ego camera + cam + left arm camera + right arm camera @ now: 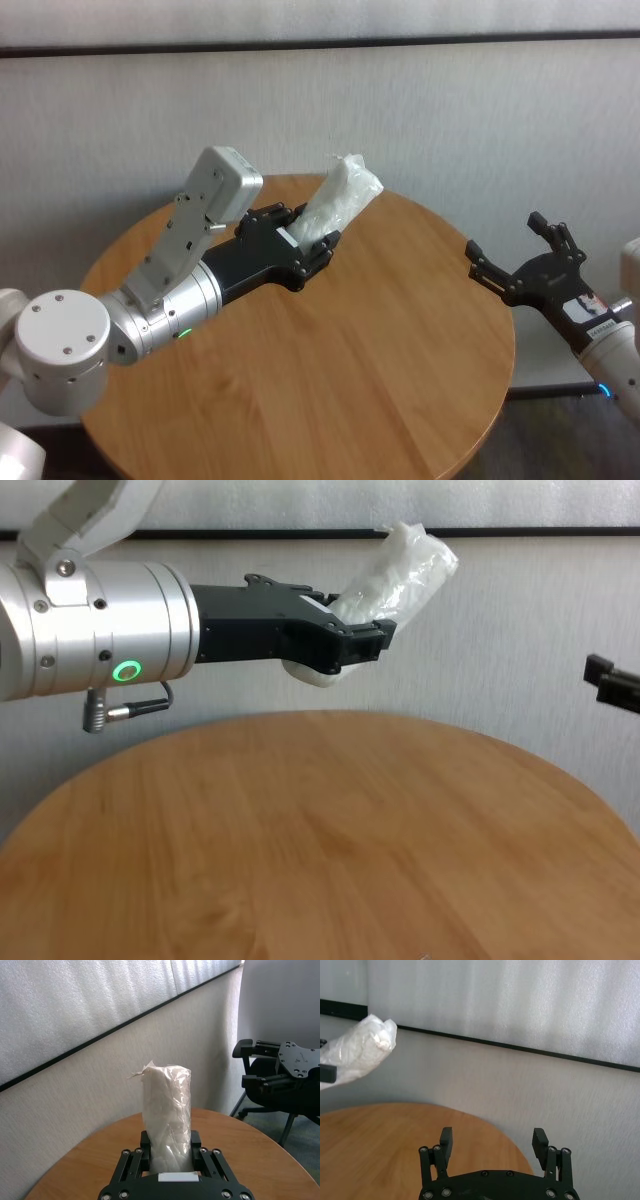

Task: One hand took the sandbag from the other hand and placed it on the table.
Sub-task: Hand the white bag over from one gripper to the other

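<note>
Round wooden counter [330, 360] fills the head view; the left gripper [310, 240] pinches the sandbag [340, 200] above its far side. Right wrist view: right gripper [492, 1142], fingers spread, beside the counter's edge.

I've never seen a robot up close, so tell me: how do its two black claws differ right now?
The left gripper is shut on the sandbag, while the right gripper is open and holds nothing. The left gripper hangs over the table; the right gripper sits off beyond the table's right edge. A green ring glows on the left wrist, blue on the right. Both are black, two-fingered claws on silver wrists.
</note>
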Tool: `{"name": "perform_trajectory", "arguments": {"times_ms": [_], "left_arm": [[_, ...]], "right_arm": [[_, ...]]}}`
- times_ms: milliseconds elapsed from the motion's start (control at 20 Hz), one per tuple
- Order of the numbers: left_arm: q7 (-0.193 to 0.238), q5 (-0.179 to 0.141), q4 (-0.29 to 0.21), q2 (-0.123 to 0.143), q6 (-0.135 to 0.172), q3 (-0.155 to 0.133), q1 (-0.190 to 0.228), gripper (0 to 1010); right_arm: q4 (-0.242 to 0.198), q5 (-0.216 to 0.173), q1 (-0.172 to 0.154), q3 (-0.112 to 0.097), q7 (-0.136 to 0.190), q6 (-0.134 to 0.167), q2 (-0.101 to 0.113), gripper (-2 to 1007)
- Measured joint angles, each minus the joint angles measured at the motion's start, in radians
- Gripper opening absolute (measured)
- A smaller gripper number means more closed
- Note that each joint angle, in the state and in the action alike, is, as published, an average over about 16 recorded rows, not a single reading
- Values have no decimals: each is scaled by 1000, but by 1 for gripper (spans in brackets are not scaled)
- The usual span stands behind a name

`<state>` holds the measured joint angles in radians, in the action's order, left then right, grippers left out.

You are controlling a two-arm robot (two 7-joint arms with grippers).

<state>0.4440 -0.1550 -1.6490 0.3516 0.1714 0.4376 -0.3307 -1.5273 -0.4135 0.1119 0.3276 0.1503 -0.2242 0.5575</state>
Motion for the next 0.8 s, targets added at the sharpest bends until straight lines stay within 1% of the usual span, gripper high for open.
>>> {"name": "perform_trajectory", "arguments": {"times_ms": [100,250,350,550,650,800], "left_arm": [[0,0,0,0,0,0,0,485],[0,0,0,0,0,0,0,485],[0,0,0,0,0,0,0,485],[0,0,0,0,0,0,0,485],[0,0,0,0,0,0,0,484],[0,0,0,0,0,0,0,484]], "right_arm": [[-19,-44,-6,-12,19,28,-6,1005],[-51,-116,-12,-31,45,83,-19,1005],[-71,-166,-15,-43,61,125,-29,1005],[-113,-276,-21,-65,94,219,-52,1005],[-132,-331,-22,-74,106,266,-64,1005],[-155,-404,-24,-82,118,326,-82,1005]]}}
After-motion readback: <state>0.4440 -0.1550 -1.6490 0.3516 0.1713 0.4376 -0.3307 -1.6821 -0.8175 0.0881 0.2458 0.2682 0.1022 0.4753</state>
